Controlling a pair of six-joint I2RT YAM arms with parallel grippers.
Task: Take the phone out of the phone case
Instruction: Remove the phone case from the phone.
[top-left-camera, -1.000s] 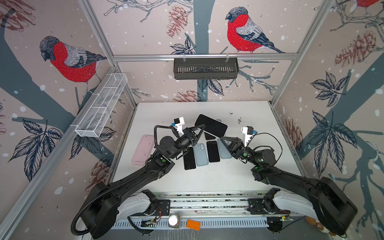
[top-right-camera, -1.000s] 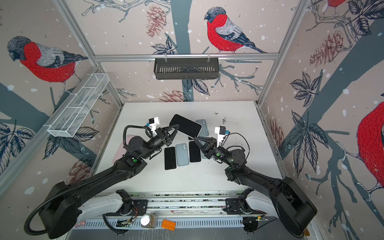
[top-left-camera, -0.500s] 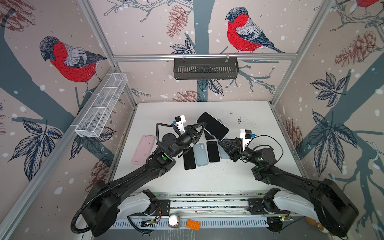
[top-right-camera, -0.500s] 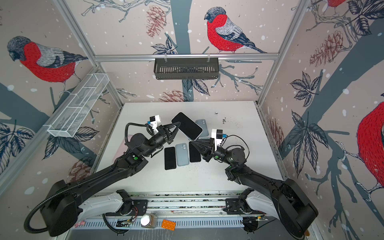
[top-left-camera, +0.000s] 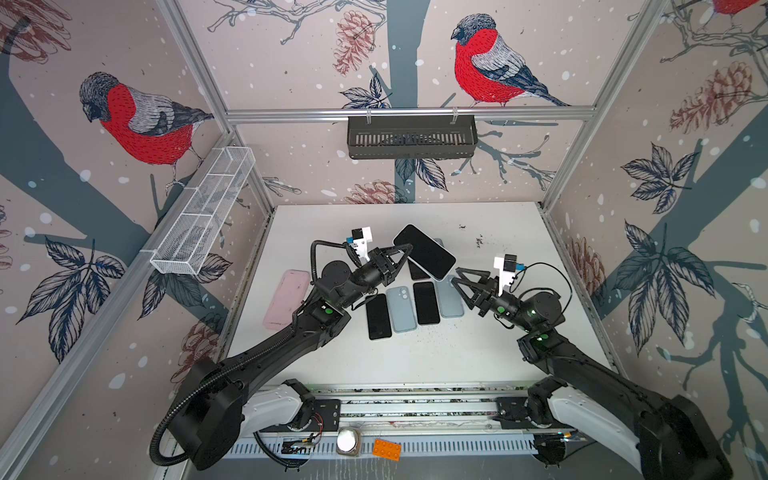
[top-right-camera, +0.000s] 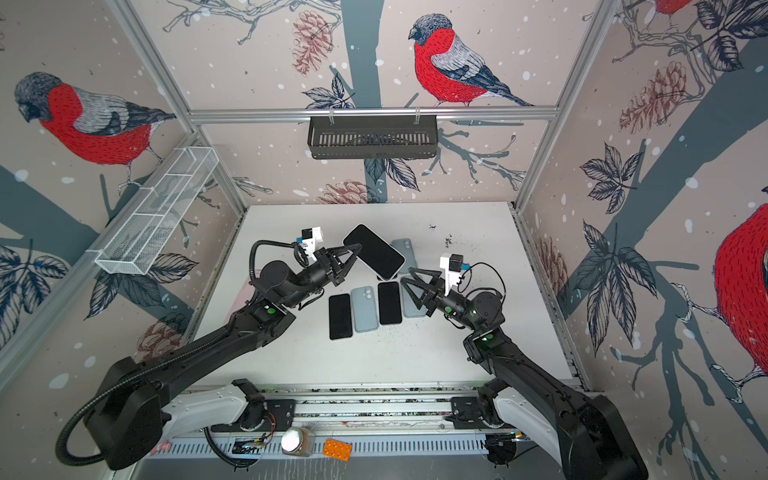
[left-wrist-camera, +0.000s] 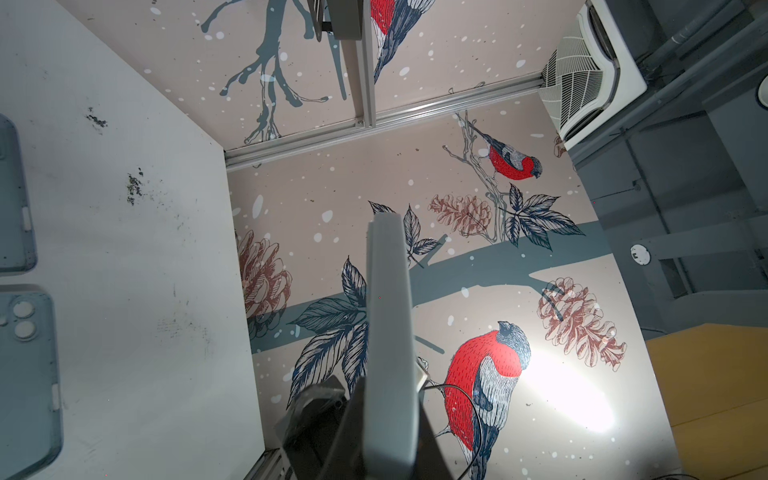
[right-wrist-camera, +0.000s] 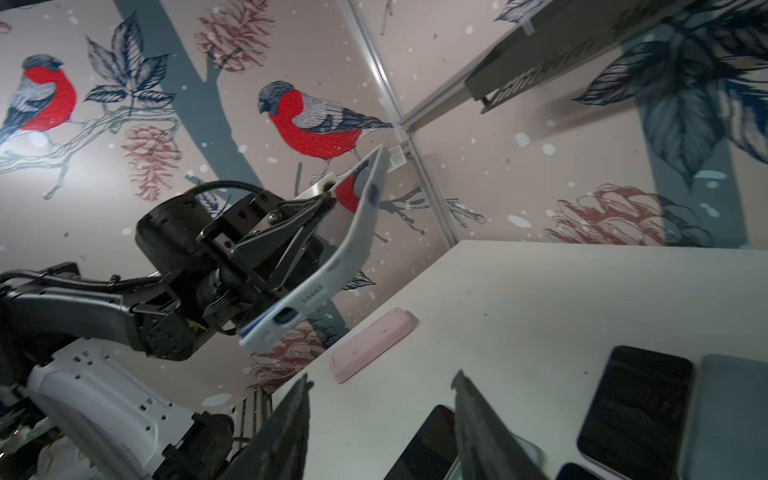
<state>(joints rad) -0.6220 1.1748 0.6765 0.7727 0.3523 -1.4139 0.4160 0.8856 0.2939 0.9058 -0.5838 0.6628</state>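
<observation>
Up over the table (top-left-camera: 505, 353), left gripper (top-left-camera: 409, 248) stays pinched on the white-cased phone (top-left-camera: 424, 252). Right gripper (top-left-camera: 456, 275) just popped open beside it, empty.

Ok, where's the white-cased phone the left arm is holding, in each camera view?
Top view: white-cased phone raised over mid-table, in left gripper.
Top view: same place.
Left wrist: edge-on, centre.
Right wrist: centre, tilted.
Shared landmark: white table.
</observation>
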